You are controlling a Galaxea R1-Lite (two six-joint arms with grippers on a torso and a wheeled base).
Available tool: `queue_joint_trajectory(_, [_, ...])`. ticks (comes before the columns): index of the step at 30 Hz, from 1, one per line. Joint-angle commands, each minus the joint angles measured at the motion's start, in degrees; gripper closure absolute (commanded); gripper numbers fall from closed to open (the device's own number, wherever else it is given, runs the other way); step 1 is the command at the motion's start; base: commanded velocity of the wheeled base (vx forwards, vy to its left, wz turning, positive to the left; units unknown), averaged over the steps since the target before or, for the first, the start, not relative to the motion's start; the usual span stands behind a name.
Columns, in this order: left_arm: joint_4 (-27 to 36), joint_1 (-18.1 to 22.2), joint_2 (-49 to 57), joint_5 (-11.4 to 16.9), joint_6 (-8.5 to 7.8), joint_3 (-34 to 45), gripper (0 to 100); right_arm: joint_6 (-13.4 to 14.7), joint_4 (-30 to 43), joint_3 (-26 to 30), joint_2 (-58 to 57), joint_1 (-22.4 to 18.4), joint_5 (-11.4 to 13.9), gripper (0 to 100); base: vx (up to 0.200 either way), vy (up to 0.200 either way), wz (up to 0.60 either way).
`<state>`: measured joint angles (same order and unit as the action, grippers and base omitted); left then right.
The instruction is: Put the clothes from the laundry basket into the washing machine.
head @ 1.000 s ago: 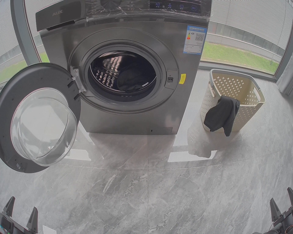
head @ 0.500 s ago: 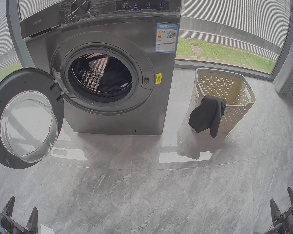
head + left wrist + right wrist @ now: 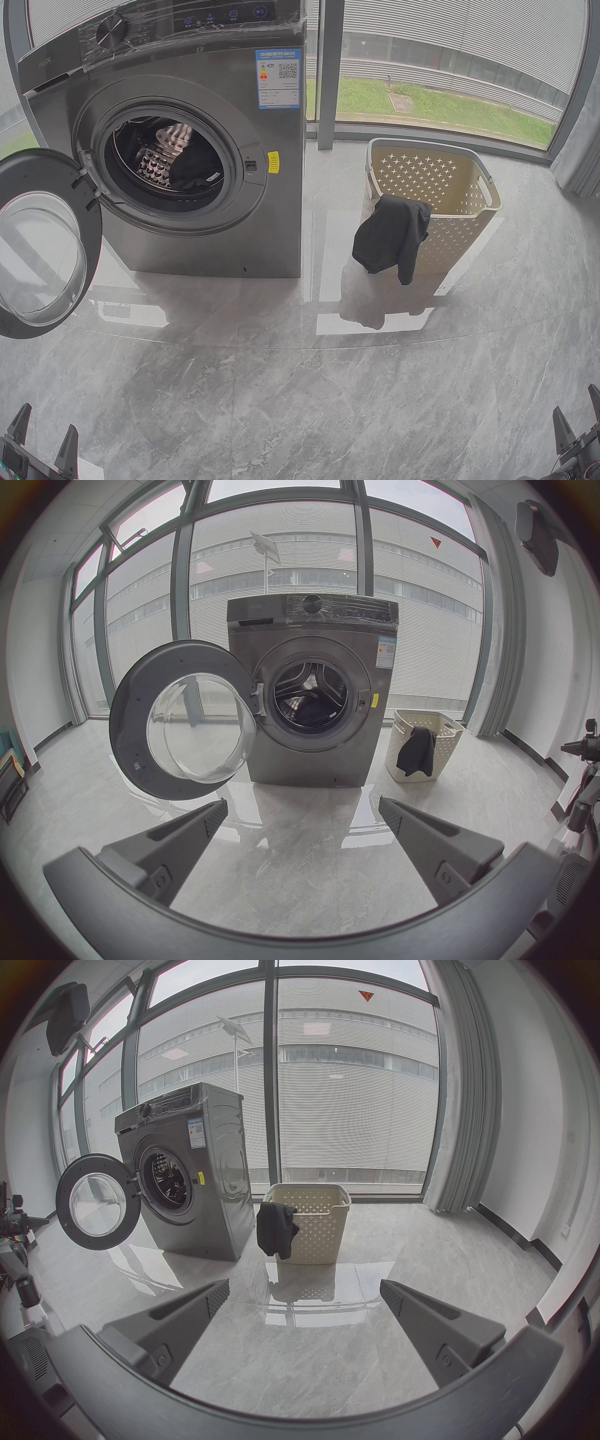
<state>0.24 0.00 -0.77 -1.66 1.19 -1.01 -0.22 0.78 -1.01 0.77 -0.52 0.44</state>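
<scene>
Your left pincer (image 3: 44, 430) (image 3: 300, 811) hangs low at your left, jaws spread wide, nothing between them. Your right pincer (image 3: 576, 412) (image 3: 303, 1291) hangs low at your right, equally wide and empty, both pointing forward.

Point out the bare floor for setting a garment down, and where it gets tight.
Free: the wide floor in front of the washing machine and laundry basket; also the strip between them. Tight: beside the swung-out door, and the basket's near rim, draped by the dark garment.
</scene>
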Motion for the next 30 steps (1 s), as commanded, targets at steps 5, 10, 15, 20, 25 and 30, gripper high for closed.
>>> queue_joint_trajectory(5, [0.02, 0.0, 0.59, -0.01, 0.65, 0.84, 0, -0.04, 0.01, 0.57, -0.33, 0.0, 0.09, 0, 0.0, -0.04, 0.0])
queue_joint_trajectory(10, [0.02, 0.0, 0.59, -0.01, 0.56, 0.84, 0, -0.04, 0.01, 0.57, -0.33, 0.0, 0.0, 0, 0.12, 0.0, 0.0])
queue_joint_trajectory(15, [0.02, 0.0, 0.59, 0.08, 0.65, 0.84, 0, -0.04, 0.01, 0.57, -0.33, 0.0, 0.09, 0, 0.2, 0.0, 0.0])
queue_joint_trajectory(20, [0.02, -0.09, 0.59, 0.08, 0.65, 0.84, 0, -0.04, 0.01, 0.57, -0.33, 0.0, 0.09, 0, 0.2, 0.0, 0.0])
queue_joint_trajectory(25, [0.02, 0.0, 0.59, 0.08, 0.56, 0.84, 0, -0.04, 0.01, 0.57, -0.33, 0.0, 0.0, 0, 0.2, 0.0, 0.0])
queue_joint_trajectory(30, [0.02, 0.0, 0.59, 0.08, 0.56, 0.84, 0, -0.04, 0.01, 0.57, -0.33, 0.0, 0.0, 0, 0.2, 0.0, 0.0])
